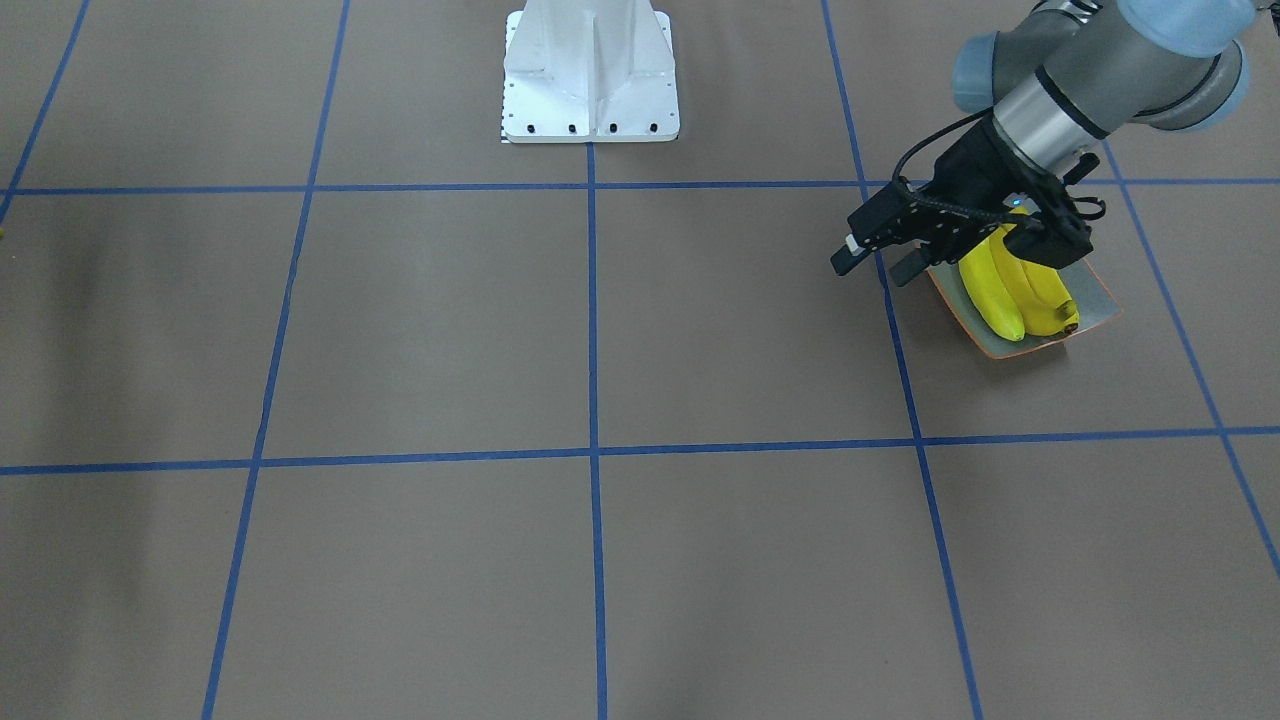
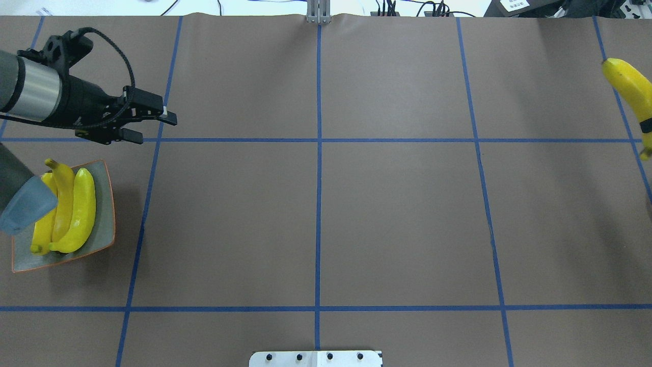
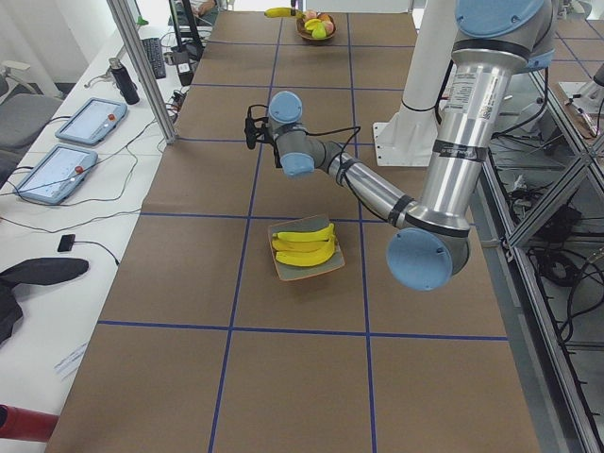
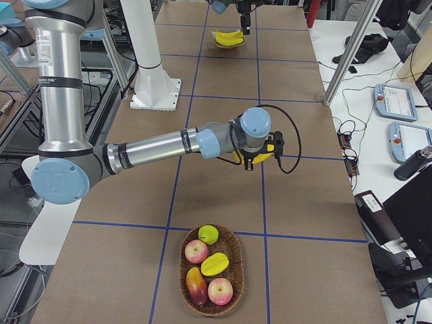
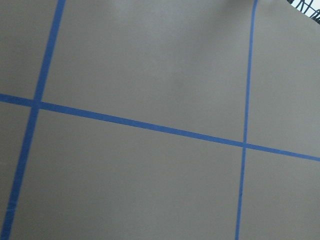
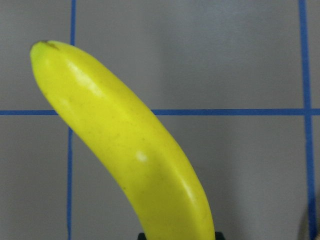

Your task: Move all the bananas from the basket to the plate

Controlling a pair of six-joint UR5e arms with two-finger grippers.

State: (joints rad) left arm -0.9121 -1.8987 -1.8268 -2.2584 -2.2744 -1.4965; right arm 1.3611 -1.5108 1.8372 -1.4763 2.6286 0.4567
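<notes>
Right gripper clamped a banana far from the plate (crowded with three); it might roll off. Left gripper gaped.

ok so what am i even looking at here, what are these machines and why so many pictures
It is a robot with two arms at a brown table marked with blue tape; each arm ends in a two-finger gripper. Six cameras catch one moment: one above and behind the robot, one facing it, one at each table end, one on each wrist. The left gripper is open and empty, in the air near the plate, where three bananas lie together. The right gripper holds the fourth banana above the table; its wrist camera shows that fruit close up. The left wrist camera sees only table. The basket at the table's other end holds other fruit, no banana.
</notes>
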